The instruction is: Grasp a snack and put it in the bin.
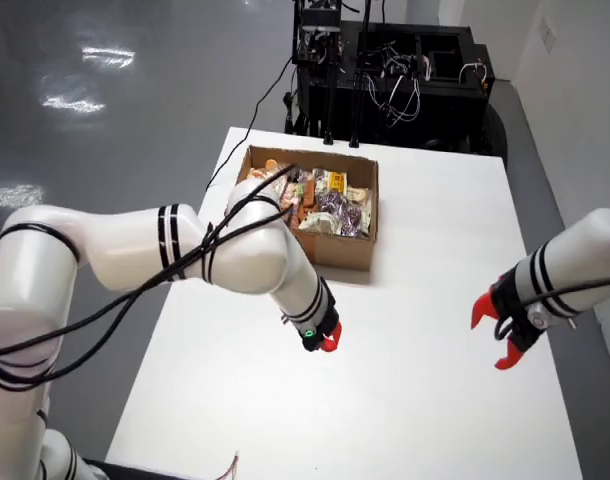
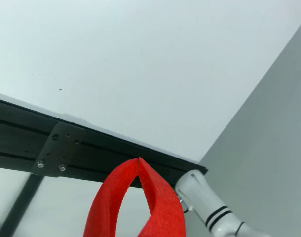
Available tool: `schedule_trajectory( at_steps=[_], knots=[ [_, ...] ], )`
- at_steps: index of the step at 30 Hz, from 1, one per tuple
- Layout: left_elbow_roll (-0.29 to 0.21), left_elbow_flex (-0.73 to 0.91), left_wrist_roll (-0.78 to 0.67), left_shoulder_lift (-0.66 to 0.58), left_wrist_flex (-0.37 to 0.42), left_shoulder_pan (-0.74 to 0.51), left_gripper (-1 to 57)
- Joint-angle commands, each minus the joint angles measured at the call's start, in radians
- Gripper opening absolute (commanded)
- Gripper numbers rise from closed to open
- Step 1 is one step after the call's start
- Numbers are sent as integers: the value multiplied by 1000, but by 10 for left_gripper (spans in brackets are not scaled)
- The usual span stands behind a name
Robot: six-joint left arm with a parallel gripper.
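In the view from above, a cardboard box (image 1: 342, 251) stands at the back of the white table (image 1: 425, 420), filled with several wrapped snacks (image 1: 330, 206). The left arm's gripper (image 1: 328, 343) hovers well above the table, some way out from the box, its red fingers together. In the view that rides on the gripper, the red fingers (image 2: 116, 197) meet at their tips, so the gripper (image 2: 138, 161) is shut with nothing seen between them. No snack lies loose on the table in either view.
A second white arm (image 1: 575, 265) reaches in from the right with its red gripper (image 1: 501, 335) spread; it also shows in the gripper-mounted view (image 2: 212, 210). Black equipment (image 1: 385, 70) stands behind the table. Cables (image 1: 220, 235) run along the left arm.
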Motion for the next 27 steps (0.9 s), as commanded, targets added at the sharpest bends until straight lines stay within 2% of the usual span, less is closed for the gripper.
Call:
schedule_trajectory(
  at_steps=[1, 7, 27],
  knots=[
    [-10, -2, -49, 2, -3, 23, -4],
    [-13, -2, -89, 2, -4, 42, -3],
    [-12, -2, -53, 1, -6, 92, -2]
  ],
)
